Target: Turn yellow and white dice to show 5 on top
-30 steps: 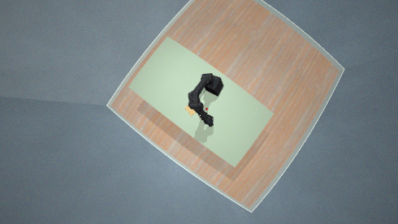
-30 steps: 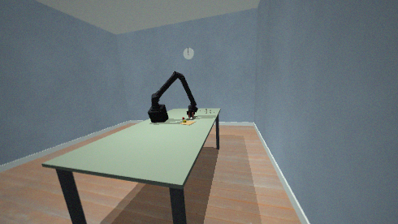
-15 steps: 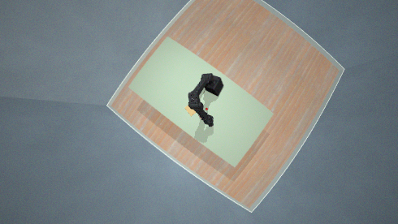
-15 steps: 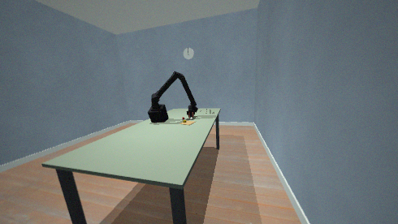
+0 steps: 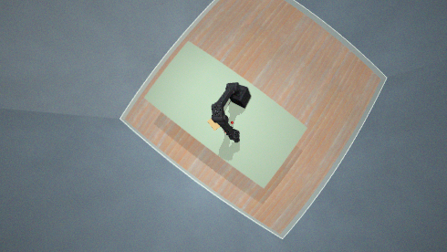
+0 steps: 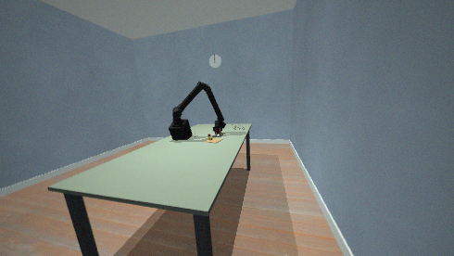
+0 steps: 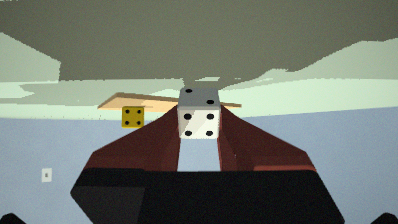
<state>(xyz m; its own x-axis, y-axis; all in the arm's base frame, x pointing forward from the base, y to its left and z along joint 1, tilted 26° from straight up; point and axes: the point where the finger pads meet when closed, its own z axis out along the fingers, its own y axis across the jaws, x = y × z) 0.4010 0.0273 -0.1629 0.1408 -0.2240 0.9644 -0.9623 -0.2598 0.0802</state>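
Both fingers of the claw (image 5: 225, 132) (image 6: 219, 132) (image 7: 199, 114) are pinching the white die (image 7: 199, 122), one on each side, so the claw is grasping it. The die is up off the green table (image 5: 182, 78) (image 6: 148, 172) (image 7: 300, 95), and its shaded underside can be seen from the wrist. That bottom side has two dots, and the side facing the wrist camera has four. I cannot see its top. It is a block with no longer way, and its edges look square with the fingers, with hardly any tilt.

The yellow die (image 6: 210, 138) (image 7: 133, 117) is by the tan mat (image 5: 213, 124) (image 6: 215, 140) (image 7: 155, 104), apart from the claw. One of its sides, facing the wrist camera, has four dots. I cannot tell its top number. In the room view, the red die (image 5: 232, 122) (image 6: 208, 135) is a bit left of the claw and farther back than the mat's near edge; its dots are too small to read.

From where I stand, the mat is on the near side of the claw, close to the table's right edge. The black arm (image 5: 223, 98) (image 6: 187, 98) bends up high and comes down on the right. Lots of open room stretches from the mat toward the near end. There is less room on the right, before the edge.
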